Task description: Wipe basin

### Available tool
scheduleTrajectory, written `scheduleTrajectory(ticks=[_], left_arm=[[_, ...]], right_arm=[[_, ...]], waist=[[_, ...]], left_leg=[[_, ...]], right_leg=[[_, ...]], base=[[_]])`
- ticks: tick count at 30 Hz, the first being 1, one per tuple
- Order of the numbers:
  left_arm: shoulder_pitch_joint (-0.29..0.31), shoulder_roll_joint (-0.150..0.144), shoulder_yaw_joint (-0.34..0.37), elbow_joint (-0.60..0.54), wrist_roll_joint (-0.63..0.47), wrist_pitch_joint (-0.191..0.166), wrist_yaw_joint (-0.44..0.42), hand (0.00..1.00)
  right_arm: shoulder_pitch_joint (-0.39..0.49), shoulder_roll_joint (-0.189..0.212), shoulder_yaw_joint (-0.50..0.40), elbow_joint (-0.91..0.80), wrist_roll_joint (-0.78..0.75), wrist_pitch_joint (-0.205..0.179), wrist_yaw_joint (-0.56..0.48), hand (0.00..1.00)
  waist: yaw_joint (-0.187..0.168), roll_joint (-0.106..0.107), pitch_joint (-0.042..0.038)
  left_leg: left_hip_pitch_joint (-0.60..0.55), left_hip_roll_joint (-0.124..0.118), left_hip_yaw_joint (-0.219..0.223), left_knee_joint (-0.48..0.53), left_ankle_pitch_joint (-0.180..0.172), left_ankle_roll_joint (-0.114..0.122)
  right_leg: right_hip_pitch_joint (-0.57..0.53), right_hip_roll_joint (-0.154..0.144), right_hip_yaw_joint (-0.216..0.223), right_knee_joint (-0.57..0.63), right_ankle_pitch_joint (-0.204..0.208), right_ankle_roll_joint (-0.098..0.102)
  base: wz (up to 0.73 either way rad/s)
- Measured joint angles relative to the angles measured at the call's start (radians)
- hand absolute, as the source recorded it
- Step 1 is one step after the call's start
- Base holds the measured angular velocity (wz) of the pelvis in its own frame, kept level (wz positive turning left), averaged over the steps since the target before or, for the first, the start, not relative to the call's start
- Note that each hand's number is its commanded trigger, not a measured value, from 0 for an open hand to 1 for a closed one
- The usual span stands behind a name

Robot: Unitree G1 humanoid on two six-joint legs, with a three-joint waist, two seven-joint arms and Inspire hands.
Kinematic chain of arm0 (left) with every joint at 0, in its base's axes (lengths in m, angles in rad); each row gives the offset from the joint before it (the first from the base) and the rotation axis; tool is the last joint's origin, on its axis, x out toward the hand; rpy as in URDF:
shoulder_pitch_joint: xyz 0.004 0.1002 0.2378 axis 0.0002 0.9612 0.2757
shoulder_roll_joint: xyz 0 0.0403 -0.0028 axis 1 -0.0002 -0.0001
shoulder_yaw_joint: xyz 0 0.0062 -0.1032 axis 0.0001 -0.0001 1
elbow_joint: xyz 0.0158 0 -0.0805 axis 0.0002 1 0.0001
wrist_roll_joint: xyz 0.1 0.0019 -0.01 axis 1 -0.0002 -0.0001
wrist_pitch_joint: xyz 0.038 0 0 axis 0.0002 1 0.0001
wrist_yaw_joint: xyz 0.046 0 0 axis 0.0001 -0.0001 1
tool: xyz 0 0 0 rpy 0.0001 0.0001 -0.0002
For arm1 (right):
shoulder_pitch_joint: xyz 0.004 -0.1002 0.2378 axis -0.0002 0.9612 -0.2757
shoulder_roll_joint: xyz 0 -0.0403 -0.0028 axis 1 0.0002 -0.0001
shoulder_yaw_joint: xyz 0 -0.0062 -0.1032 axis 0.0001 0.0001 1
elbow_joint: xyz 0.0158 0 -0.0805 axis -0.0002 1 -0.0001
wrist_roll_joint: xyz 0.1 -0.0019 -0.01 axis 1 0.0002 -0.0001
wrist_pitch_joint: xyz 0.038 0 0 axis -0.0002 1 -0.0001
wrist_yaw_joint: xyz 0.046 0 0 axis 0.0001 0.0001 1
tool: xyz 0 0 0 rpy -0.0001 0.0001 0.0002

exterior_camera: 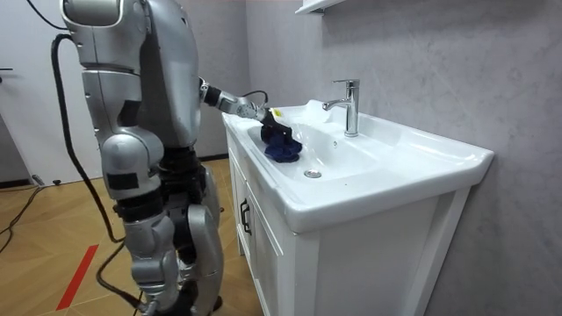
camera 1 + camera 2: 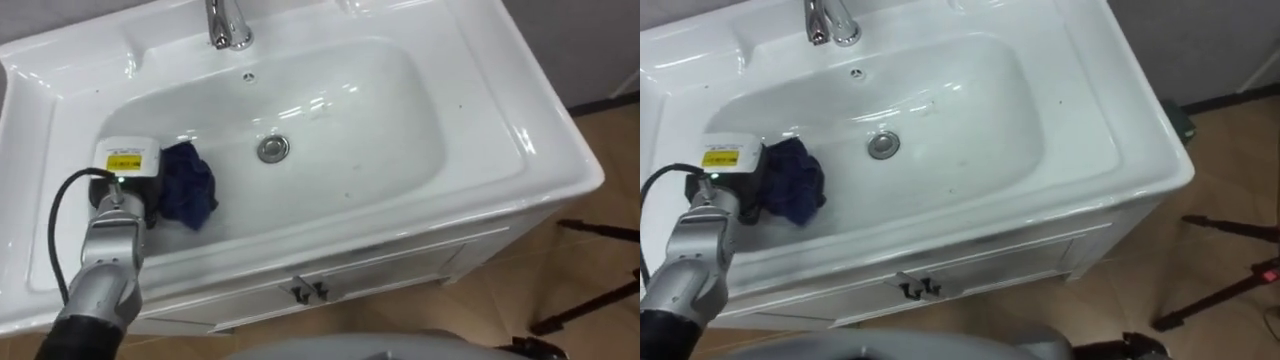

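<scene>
Fingers of the left hand [image 2: 121, 192] were hidden beneath its own back and the cloth, so I could not tell whether they gripped or merely pressed. The hand sat low on the left slope of the basin [image 2: 385, 95], and the dark blue cloth [image 2: 190, 192] lay bunched just beside it, touching it on the side toward the drain [image 2: 273, 148]. In the room view the robot stood upright at the front of the white cabinet [image 1: 263, 254], its left arm reaching over the rim and down to the cloth. The wiping seemed to be under way, with most of the bowl not yet reached from where the cloth lay. To do the step well, the hand would need to keep the cloth pinned flat against the porcelain – a bunched wad wipes little – and sweep in long overlapping passes toward the drain, then along the far slope below the tap [image 2: 228, 22]. The curved, glossy wall would probably let the cloth slide out from under a light touch – steady downward pressure mattered.
</scene>
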Motion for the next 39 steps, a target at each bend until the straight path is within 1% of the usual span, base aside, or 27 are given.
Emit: scheduleTrajectory(ticks=[2,3,4,5,6,7,8,9,10,11,12,13,15,16,17,19,20,22,23,25,26,28,29,32,36,39], left_arm=[[-0.005,-0.015,-0.015,0.006,-0.004,0.009,-0.016,1.0],[-0.01,-0.02,-0.025,0.012,-0.005,0.016,-0.017,1.0],[-0.021,-0.032,-0.041,0.024,-0.004,0.027,-0.02,1.0],[-0.029,-0.04,-0.056,0.035,-0.003,0.037,-0.02,1.0],[-0.033,-0.041,-0.066,0.04,-0.003,0.043,-0.021,1.0],[-0.038,-0.043,-0.08,0.047,-0.003,0.053,-0.025,1.0],[-0.043,-0.048,-0.082,0.052,-0.009,0.055,-0.027,1.0],[-0.056,-0.061,-0.094,0.066,-0.018,0.062,-0.029,1.0],[-0.077,-0.077,-0.107,0.09,-0.035,0.069,-0.029,1.0],[-0.09,-0.088,-0.111,0.102,-0.037,0.073,-0.029,1.0],[-0.113,-0.117,-0.118,0.124,-0.036,0.081,-0.029,1.0],[-0.131,-0.144,-0.118,0.154,-0.035,0.085,-0.029,1.0],[-0.161,-0.17,-0.12,0.181,-0.036,0.089,-0.029,1.0],[-0.169,-0.178,-0.124,0.18,-0.037,0.091,-0.029,1.0],[-0.172,-0.183,-0.131,0.18,-0.037,0.096,-0.029,1.0],[-0.189,-0.196,-0.165,0.177,-0.037,0.131,-0.029,1.0],[-0.198,-0.204,-0.177,0.177,-0.037,0.143,-0.029,1.0],[-0.211,-0.219,-0.198,0.177,-0.037,0.165,-0.029,1.0],[-0.221,-0.229,-0.212,0.175,-0.037,0.169,-0.029,1.0],[-0.24,-0.241,-0.247,0.172,-0.04,0.17,-0.029,1.0],[-0.241,-0.247,-0.251,0.163,-0.049,0.17,-0.029,1.0],[-0.245,-0.266,-0.284,0.132,-0.075,0.171,-0.029,1.0],[-0.246,-0.277,-0.286,0.122,-0.086,0.171,-0.029,1.0],[-0.266,-0.281,-0.306,0.12,-0.116,0.171,-0.029,1.0],[-0.273,-0.281,-0.327,0.115,-0.116,0.173,-0.029,1.0],[-0.281,-0.281,-0.355,0.114,-0.117,0.192,-0.029,1.0]], right_arm=[[0.008,0.0,0.0,0.023,-0.007,0.003,0.001,0.0],[0.011,0.0,0.001,0.025,-0.007,0.004,0.001,0.0],[0.026,0.001,0.0,0.025,-0.022,0.012,0.001,0.0],[0.034,0.002,-0.001,0.023,-0.044,0.019,0.001,0.0],[0.035,0.002,-0.001,0.022,-0.054,0.024,0.003,0.0],[0.035,0.002,-0.001,0.023,-0.081,0.026,0.007,0.0],[0.037,0.002,-0.001,0.023,-0.084,0.026,0.008,0.0],[0.043,0.007,-0.001,0.023,-0.08,0.028,0.007,0.0],[0.045,0.012,-0.001,0.023,-0.081,0.039,0.008,0.0],[0.046,0.014,-0.001,0.023,-0.082,0.045,0.01,0.0],[0.051,0.02,-0.001,0.023,-0.088,0.049,0.009,0.0],[0.05,0.022,-0.001,0.022,-0.097,0.06,0.01,0.0],[0.048,0.029,0.0,0.021,-0.106,0.077,0.01,0.0],[0.048,0.034,0.001,0.018,-0.112,0.08,0.01,0.0],[0.047,0.037,0.001,0.018,-0.114,0.081,0.01,0.0],[0.025,0.049,0.001,0.021,-0.121,0.112,0.016,0.0],[0.02,0.052,0.001,0.021,-0.121,0.122,0.028,0.0],[0.009,0.056,0.001,0.02,-0.119,0.129,0.033,0.0],[-0.002,0.057,0.005,0.019,-0.12,0.134,0.04,0.0],[-0.006,0.057,0.013,0.019,-0.121,0.134,0.05,0.0],[-0.009,0.057,0.014,0.018,-0.125,0.134,0.053,0.0],[-0.032,0.059,0.02,0.016,-0.139,0.133,0.054,0.0],[-0.041,0.062,0.02,0.016,-0.139,0.133,0.053,0.0],[-0.047,0.072,0.041,0.014,-0.137,0.132,0.05,0.0],[-0.046,0.074,0.069,0.012,-0.138,0.133,0.053,0.0],[-0.045,0.073,0.078,0.004,-0.138,0.139,0.054,0.0]], waist=[[-0.02,0.0,0.0003],[-0.03,-0.001,0.0004],[-0.048,-0.002,0.0014],[-0.058,-0.004,0.0021],[-0.063,-0.005,0.0033],[-0.081,-0.006,0.0039],[-0.091,-0.007,0.0046],[-0.109,-0.011,0.0066],[-0.117,-0.016,0.0084],[-0.119,-0.018,0.0074],[-0.127,-0.021,0.0068],[-0.133,-0.024,0.0068],[-0.138,-0.031,0.0055],[-0.143,-0.036,0.0052],[-0.147,-0.039,0.0047],[-0.167,-0.05,0.0055],[-0.173,-0.057,0.0055],[-0.182,-0.068,0.0054],[-0.189,-0.075,0.0052],[-0.191,-0.08,0.0052],[-0.193,-0.08,0.0052],[-0.207,-0.08,0.0051],[-0.217,-0.08,0.0052],[-0.221,-0.08,0.0051],[-0.225,-0.075,0.0037],[-0.237,-0.069,0.0027]], left_leg=[[0.0,0.0,0.004,-0.001,0.0,0.0],[0.0,0.0,0.004,-0.002,0.0,0.0],[0.001,0.002,0.011,-0.004,0.0,0.0],[0.012,0.003,0.037,-0.006,0.0,0.0],[0.015,0.004,0.047,-0.006,0.0,0.0],[0.016,0.004,0.057,-0.005,0.0,0.0],[0.017,0.004,0.058,-0.005,0.0,0.0],[0.023,0.004,0.059,-0.004,0.0,0.0],[0.033,0.003,0.067,-0.006,0.0,0.0],[0.035,0.003,0.074,-0.006,0.0,0.0],[0.038,0.002,0.086,-0.004,0.0,0.0],[0.044,0.001,0.086,-0.007,0.0,0.0],[0.051,0.001,0.089,-0.007,0.0,0.0],[0.053,0.001,0.109,-0.006,0.0,0.0],[0.053,0.001,0.113,-0.006,0.0,0.0],[0.053,0.0,0.11,-0.006,0.0,0.0],[0.053,-0.001,0.11,-0.007,0.0,0.0],[0.051,-0.001,0.111,-0.007,0.0,0.0],[0.052,-0.003,0.113,-0.006,0.0,0.0],[0.053,-0.005,0.12,-0.006,0.0,0.0],[0.053,-0.006,0.124,-0.006,0.0,0.0],[0.052,-0.012,0.127,-0.005,0.0,0.0],[0.051,-0.014,0.128,-0.006,0.0,0.0],[0.05,-0.016,0.133,-0.006,-0.001,0.002],[0.045,-0.02,0.137,-0.006,-0.001,0.002],[0.043,-0.023,0.137,-0.005,-0.001,0.002]], right_leg=[[0.0,0.001,0.012,0.003,0.0,0.0],[0.001,0.001,0.012,0.003,0.0,0.0],[0.005,0.002,0.013,0.003,0.0,0.0],[0.006,0.004,0.026,0.003,0.0,0.0],[0.006,0.004,0.031,0.003,0.0,0.0],[0.006,0.005,0.042,0.002,0.0,0.0],[0.007,0.005,0.046,0.002,0.0,0.0],[0.013,0.006,0.05,0.001,0.0,0.0],[0.016,0.006,0.057,0.001,0.0,0.0],[0.016,0.006,0.061,0.001,-0.001,0.001],[0.016,0.005,0.067,0.0,-0.001,0.002],[0.018,0.005,0.07,0.001,-0.003,0.004],[0.021,0.005,0.083,0.003,-0.003,0.005],[0.02,0.005,0.087,0.003,-0.004,0.005],[0.02,0.005,0.088,0.002,-0.004,0.006],[0.017,0.003,0.082,0.002,-0.006,0.008],[0.018,0.003,0.079,0.003,-0.005,0.008],[0.026,0.002,0.076,0.002,-0.004,0.01],[0.03,0.0,0.07,0.0,-0.004,0.011],[0.029,-0.003,0.066,-0.001,-0.005,0.013],[0.029,-0.005,0.066,0.0,-0.004,0.014],[0.03,-0.012,0.062,-0.001,-0.005,0.019],[0.03,-0.013,0.061,0.0,-0.005,0.021],[0.03,-0.018,0.06,-0.001,-0.003,0.024],[0.026,-0.021,0.06,-0.001,-0.004,0.028],[0.026,-0.024,0.059,-0.001,-0.003,0.03]], base=[[-0.15],[-0.06],[-0.05],[-0.14],[-0.29],[-0.23],[-0.19],[-0.13],[-0.15],[-0.15],[-0.11],[-0.09],[-0.14],[-0.12],[0.0],[0.13],[0.1],[0.09],[0.14],[0.1],[0.05],[0.05],[0.05],[0.0],[0.04],[0.02]])
